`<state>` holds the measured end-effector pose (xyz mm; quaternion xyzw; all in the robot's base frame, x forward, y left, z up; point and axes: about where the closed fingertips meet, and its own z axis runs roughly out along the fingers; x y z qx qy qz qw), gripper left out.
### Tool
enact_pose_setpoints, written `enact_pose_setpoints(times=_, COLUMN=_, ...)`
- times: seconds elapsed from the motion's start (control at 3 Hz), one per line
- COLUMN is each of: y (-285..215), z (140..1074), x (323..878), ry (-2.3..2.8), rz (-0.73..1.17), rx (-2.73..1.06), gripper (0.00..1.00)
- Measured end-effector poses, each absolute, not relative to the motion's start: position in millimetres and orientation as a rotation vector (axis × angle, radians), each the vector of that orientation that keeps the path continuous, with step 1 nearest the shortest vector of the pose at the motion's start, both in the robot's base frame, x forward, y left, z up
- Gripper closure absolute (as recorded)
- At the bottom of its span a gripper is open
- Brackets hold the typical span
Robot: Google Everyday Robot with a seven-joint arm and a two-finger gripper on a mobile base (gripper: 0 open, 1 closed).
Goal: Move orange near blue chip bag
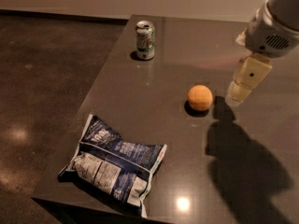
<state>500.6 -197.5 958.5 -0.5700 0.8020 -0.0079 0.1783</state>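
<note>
One orange [200, 97] sits on the table [140, 101], well apart from the blue chip bag [114, 164]. The gripper [242, 85] hovers just beside it, whether open or closed unclear. Approach appears in hand; a grasp comes next.

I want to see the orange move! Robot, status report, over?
Gripper hangs beside the orange, not touching. Orange sits apart from blue chip bag. Soda can at the back, not in the path.

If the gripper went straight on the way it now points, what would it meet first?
Probably the bare table top just right of the orange. The gripper points down beside the fruit, not at it, though depth is unclear.
</note>
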Motion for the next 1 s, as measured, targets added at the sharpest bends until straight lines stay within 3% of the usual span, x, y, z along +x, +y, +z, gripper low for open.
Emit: enact_pose_setpoints(times=1.0, y=-164.1, z=900.8, x=556.1, ry=2.253, rz=0.068, rx=-1.595, gripper=0.0)
